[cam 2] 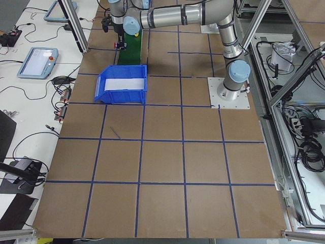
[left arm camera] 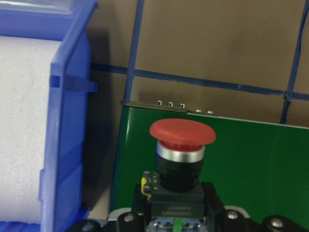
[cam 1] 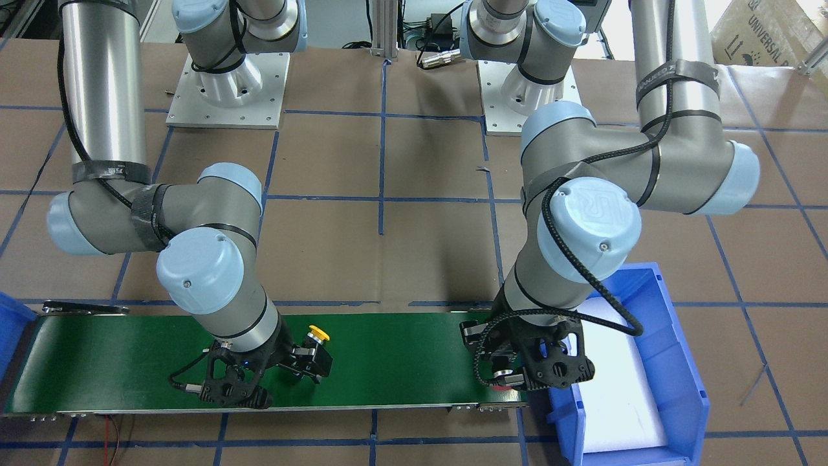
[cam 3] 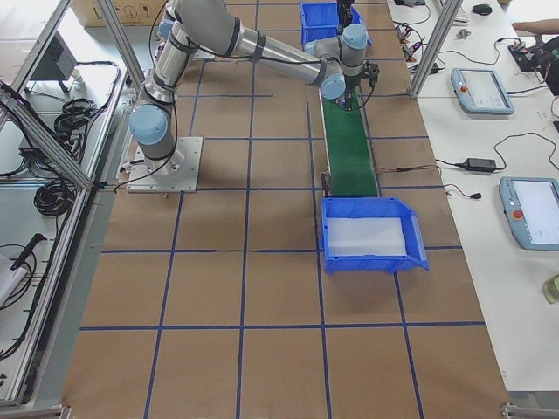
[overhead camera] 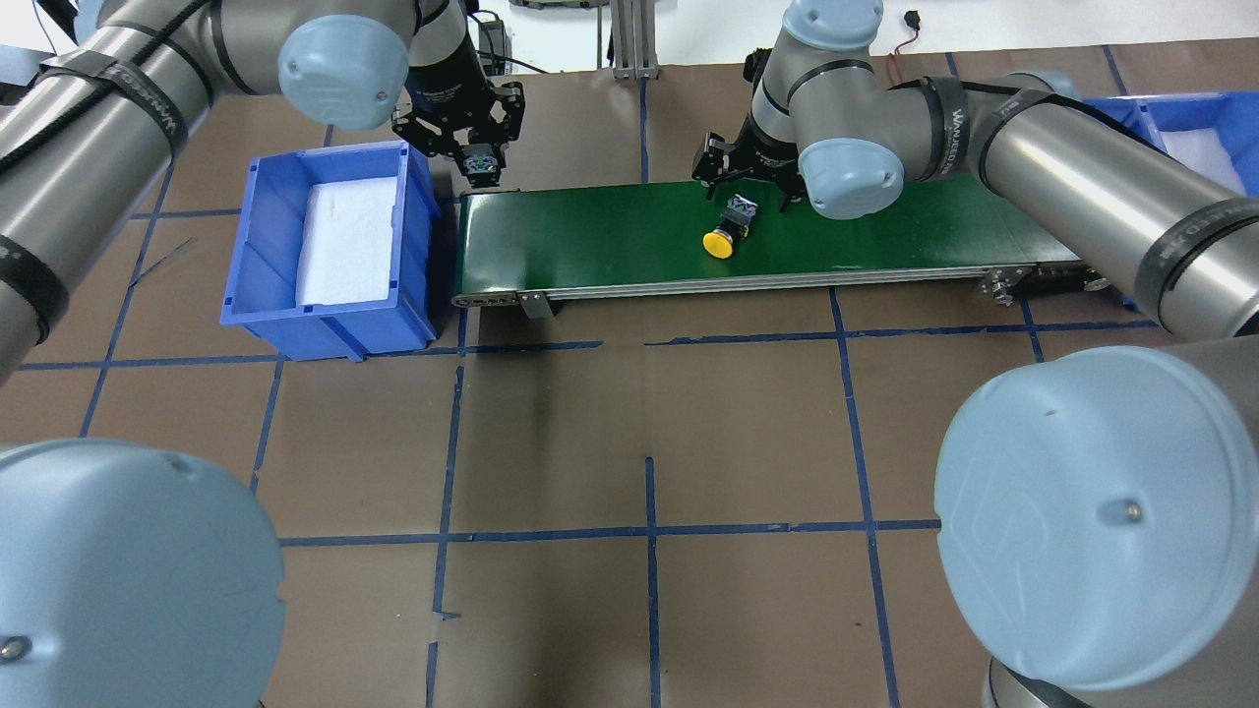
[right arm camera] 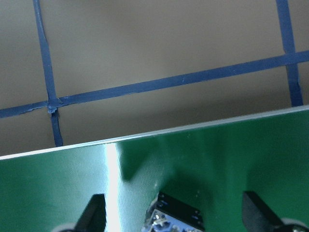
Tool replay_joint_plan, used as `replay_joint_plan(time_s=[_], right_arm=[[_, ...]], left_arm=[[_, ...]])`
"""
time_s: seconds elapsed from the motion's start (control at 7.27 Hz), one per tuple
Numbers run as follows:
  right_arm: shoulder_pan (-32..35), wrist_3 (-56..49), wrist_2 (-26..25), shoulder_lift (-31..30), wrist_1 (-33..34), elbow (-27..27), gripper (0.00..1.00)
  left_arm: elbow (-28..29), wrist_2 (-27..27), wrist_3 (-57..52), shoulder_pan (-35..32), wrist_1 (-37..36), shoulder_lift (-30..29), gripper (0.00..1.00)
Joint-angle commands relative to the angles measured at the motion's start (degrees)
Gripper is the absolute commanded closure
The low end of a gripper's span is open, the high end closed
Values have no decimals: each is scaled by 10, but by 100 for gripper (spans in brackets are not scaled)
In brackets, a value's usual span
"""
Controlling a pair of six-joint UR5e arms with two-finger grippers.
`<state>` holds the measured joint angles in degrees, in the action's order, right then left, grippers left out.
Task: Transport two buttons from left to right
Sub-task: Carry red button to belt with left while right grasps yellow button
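Observation:
The yellow-capped button [overhead camera: 723,239] lies on its side on the green conveyor belt [overhead camera: 885,236], its cap towards the robot; it also shows in the front view [cam 1: 317,346]. My right gripper [overhead camera: 745,195] is open, and its fingers [right arm camera: 94,215] stand either side of the button's contact block [right arm camera: 176,217]. My left gripper [overhead camera: 479,165] is shut on the red-capped button [left arm camera: 182,140] by its black body. It holds the button just over the belt's left end, next to the blue bin [overhead camera: 334,315].
The blue bin by the belt's left end holds a white foam pad [overhead camera: 349,231]. A second blue bin [overhead camera: 1200,118] stands at the belt's right end. Brown table [overhead camera: 649,433] with blue tape lines around.

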<state>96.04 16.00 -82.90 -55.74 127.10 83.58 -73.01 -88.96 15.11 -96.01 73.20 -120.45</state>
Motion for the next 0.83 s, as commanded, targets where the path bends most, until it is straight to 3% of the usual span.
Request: replay_joint_plan(time_s=[0.0,0.14,0.41,0.55,0.69], right_arm=[[-1,0,2,1,2,0,21],[-2,0,5,1,-1,1,34],[-3,-8,4,-5,-7,10,76],[-5,-9,4,-6,-8,10,92],[-6,-20,4,-6,-9,10,94]], left_arm=[[-13,3,11,-9,-11,-16,61],[-27,4,11,-9,-12,-22,61],[-38,5,10,-9,-13,-28,60],[-38,9,11,-9,-13,-34,49],[-38,8,11,-10,-13,-37,48]])
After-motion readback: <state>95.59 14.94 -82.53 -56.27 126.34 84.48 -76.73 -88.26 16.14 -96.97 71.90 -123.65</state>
